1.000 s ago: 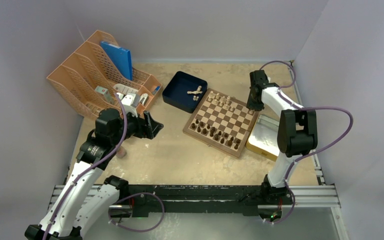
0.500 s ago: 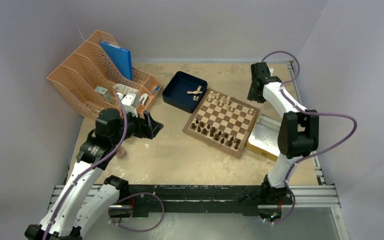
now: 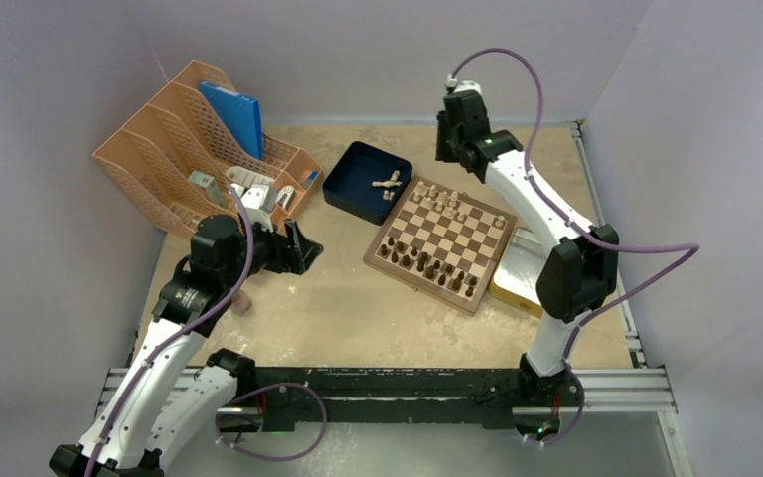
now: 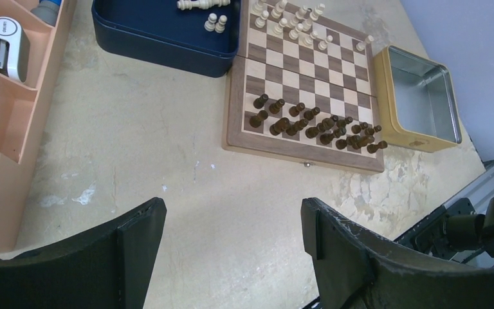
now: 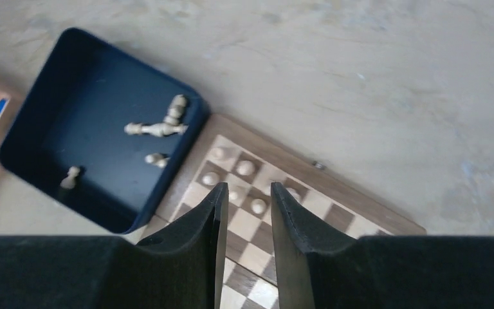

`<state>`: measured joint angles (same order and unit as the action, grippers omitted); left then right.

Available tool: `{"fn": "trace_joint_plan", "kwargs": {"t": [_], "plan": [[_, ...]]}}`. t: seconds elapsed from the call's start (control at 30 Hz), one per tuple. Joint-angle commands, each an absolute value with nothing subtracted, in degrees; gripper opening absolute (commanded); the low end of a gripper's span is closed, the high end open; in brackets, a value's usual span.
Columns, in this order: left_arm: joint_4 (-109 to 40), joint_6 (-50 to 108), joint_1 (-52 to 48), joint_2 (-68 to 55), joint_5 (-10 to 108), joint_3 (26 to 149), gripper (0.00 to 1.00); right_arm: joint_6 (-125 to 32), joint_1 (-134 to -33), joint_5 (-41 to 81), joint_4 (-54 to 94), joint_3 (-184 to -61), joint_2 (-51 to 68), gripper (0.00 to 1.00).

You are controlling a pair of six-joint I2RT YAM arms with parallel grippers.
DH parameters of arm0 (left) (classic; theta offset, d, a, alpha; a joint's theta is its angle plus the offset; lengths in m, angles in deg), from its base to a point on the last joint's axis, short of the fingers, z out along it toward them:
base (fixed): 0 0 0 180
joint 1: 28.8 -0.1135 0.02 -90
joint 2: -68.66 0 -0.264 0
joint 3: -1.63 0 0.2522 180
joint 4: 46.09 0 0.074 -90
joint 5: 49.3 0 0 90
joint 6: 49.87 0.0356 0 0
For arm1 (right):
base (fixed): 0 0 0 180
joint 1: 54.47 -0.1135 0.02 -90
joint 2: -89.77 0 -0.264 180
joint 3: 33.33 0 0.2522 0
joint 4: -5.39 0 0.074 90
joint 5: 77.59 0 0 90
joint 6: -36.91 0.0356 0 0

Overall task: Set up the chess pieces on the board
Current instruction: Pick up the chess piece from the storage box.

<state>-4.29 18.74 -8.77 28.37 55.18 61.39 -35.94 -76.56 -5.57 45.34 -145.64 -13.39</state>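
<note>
Cream chess pieces point(image 4: 298, 29) on board point(image 4: 309, 84); left gripper point(image 4: 231, 212) wide, right gripper point(image 5: 247, 193) narrow, empty; stapler point(image 4: 0, 42) lettering unreadable.

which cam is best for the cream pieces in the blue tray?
Right wrist: it looks down into the dark blue tray, and the cream pieces there show separately, one lying flat. Left wrist crops the tray at its top edge, so only some pieces show. Top external shows just a small pale cluster.
</note>
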Motion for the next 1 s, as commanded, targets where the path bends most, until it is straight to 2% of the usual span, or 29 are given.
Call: {"fn": "trace_joint_plan", "kwargs": {"t": [0.0,0.27,0.4,0.97], "plan": [[-5.5,20.0,-8.4,28.6,53.6,61.5,0.77,-43.6,-82.4,-1.5,38.8,-147.8,-16.8,0.33],[-5.5,20.3,-8.5,29.0,51.8,61.4,0.77,-60.0,-88.6,3.7,33.5,-156.4,-28.5,0.34],[-5.2,20.2,-8.4,29.3,51.0,61.5,0.77,-66.2,-89.5,6.3,36.5,-163.4,-36.5,0.37],[-5.2,20.1,-8.5,29.1,49.1,61.5,0.77,-74.3,-89.3,10.9,40.9,-177.9,-52.4,0.43]]}}
